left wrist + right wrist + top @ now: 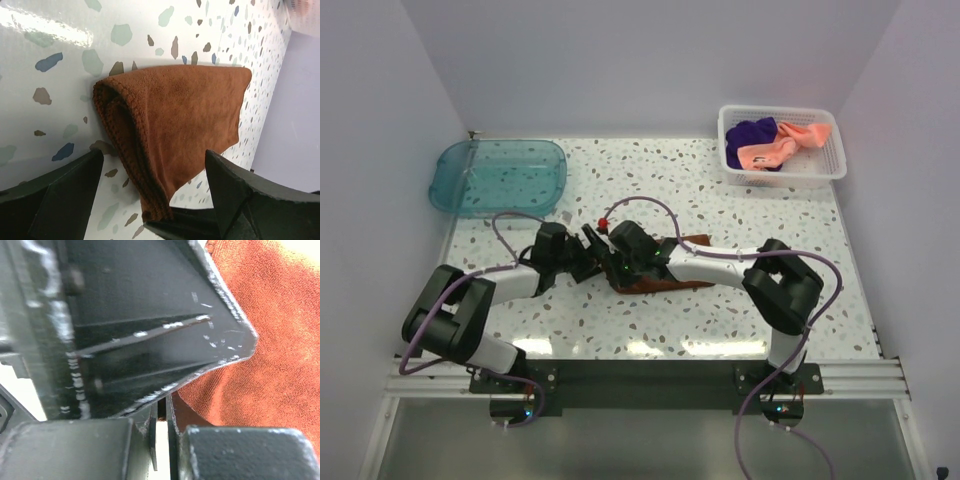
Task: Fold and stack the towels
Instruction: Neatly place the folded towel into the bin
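Right now the rust brown towel (175,125) lies half-folded on the worktop (650,330), one edge doubled over in a thick roll and a corner trailing loose. The left claw (154,157) is released, its fingers spread either side of the towel's near end without touching it. The right claw (617,258) is clenched and sits low over the same towel; whether it nips any cloth I cannot tell.

Risk, as I judge it: both claws crowd one small towel, so they may knock each other. If the left closes on the rolled edge alone, it could drag the whole towel and undo the fold rather than square it.

Well beyond the brown towel, to its far right, the white mesh basket (830,165) holds the salmon pink towel (780,148) and the purple towel (750,132), both bunched. To its far left, the teal tray (500,175) shows no towel.
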### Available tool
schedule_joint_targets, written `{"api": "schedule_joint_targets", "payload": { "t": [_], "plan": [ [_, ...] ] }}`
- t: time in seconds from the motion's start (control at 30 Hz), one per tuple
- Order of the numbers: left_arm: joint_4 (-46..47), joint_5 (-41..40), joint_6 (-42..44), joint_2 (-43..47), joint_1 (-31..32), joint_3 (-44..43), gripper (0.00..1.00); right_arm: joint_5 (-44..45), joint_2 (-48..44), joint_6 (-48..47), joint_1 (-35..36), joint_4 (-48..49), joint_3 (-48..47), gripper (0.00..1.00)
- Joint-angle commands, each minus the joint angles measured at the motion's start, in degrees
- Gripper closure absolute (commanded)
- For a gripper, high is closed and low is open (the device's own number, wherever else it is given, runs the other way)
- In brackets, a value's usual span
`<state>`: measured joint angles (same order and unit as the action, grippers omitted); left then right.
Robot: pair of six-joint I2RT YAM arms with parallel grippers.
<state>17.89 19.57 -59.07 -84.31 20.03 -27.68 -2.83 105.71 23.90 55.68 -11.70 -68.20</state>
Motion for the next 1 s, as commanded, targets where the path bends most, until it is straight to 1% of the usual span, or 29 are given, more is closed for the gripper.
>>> {"api": "schedule_joint_targets", "payload": {
  "t": [0.0,0.03,0.13,0.2,0.23,0.3,0.33,0.4,0.43,0.5,0.53,0.57,0.6,0.67,0.7,0.73,0.77,0.8,0.87,0.9,0.97],
  "plan": [
    [-1.45,-3.31,-0.43,-2.96,1.59,0.61,0.14,-1.39,-1.39,0.89,0.04,3.53,0.00,1.00],
    [-1.28,-3.66,-0.52,-3.14,1.85,0.61,0.16,-1.39,-1.30,0.88,0.04,3.62,0.00,1.00],
    [-1.10,-4.19,0.00,-3.84,2.99,-0.09,0.32,-1.48,-1.03,0.88,0.04,4.23,-0.09,1.00],
    [-1.10,-4.80,0.27,-4.37,3.69,-0.36,0.37,-1.56,-0.77,0.88,-0.04,4.23,-0.26,1.00],
    [-1.10,-5.16,0.36,-4.46,3.87,-0.36,0.45,-1.48,-0.68,0.71,0.04,4.23,-0.35,1.00],
    [-0.67,-5.60,0.53,-4.81,4.14,-0.01,0.51,-1.48,-0.59,0.62,-0.04,4.15,-0.44,1.00],
    [-0.40,-5.69,0.53,-4.89,4.14,0.08,0.57,-1.48,-0.51,0.62,0.04,4.41,-0.44,1.00],
    [-0.31,-6.21,1.32,-5.07,4.23,-0.18,0.64,-1.74,-0.42,0.53,0.04,4.50,-0.53,1.00],
    [-0.31,-6.39,1.67,-5.07,4.14,-0.27,0.72,-1.83,-0.24,0.53,0.04,4.58,-0.53,1.00],
    [-1.18,-7.18,3.07,-4.90,4.23,-1.14,0.82,-2.09,-0.16,0.53,0.04,4.67,-0.53,1.00],
    [-1.63,-7.44,3.78,-4.63,4.14,-1.58,0.94,-2.09,-0.50,0.45,0.04,4.59,-0.44,0.90],
    [-2.59,-7.79,4.74,-4.55,4.14,-2.28,0.99,-2.09,-0.77,0.36,-0.04,4.32,-0.26,0.82],
    [-5.03,-8.93,6.84,-4.37,4.14,-4.03,1.00,-1.74,-1.20,0.10,-0.05,4.15,-0.18,0.64],
    [-8.12,-10.34,9.40,-3.84,4.05,-6.41,1.00,-0.60,-2.87,-0.61,-0.04,2.66,0.09,0.49],
    [-11.44,-11.82,12.63,-3.67,3.96,-9.47,1.00,1.14,-3.58,-1.04,-0.05,2.04,0.26,0.42],
    [-13.30,-12.36,14.32,-3.84,3.70,-11.32,1.00,2.03,-4.37,-1.83,-0.05,1.17,0.35,0.31],
    [-15.41,-12.89,16.07,-4.02,3.35,-13.43,1.00,2.74,-6.37,-2.19,-0.13,-0.76,0.70,0.23],
    [-20.56,-13.94,19.40,-4.45,2.39,-18.24,1.00,4.40,-7.35,-2.97,-0.57,-1.47,1.05,0.13],
    [-25.16,-15.35,22.75,-5.86,1.16,-23.27,1.00,5.29,-10.07,-3.60,-1.01,-3.49,2.80,0.08],
    [-29.36,-16.92,25.99,-6.47,-0.42,-28.52,1.00,6.42,-13.04,-3.95,-1.71,-4.20,3.51,0.05],
    [-33.43,-18.34,29.08,-8.58,-2.27,-33.81,1.00,7.48,-16.05,-4.30,-2.50,-6.21,5.87,0.01]
  ]
}}
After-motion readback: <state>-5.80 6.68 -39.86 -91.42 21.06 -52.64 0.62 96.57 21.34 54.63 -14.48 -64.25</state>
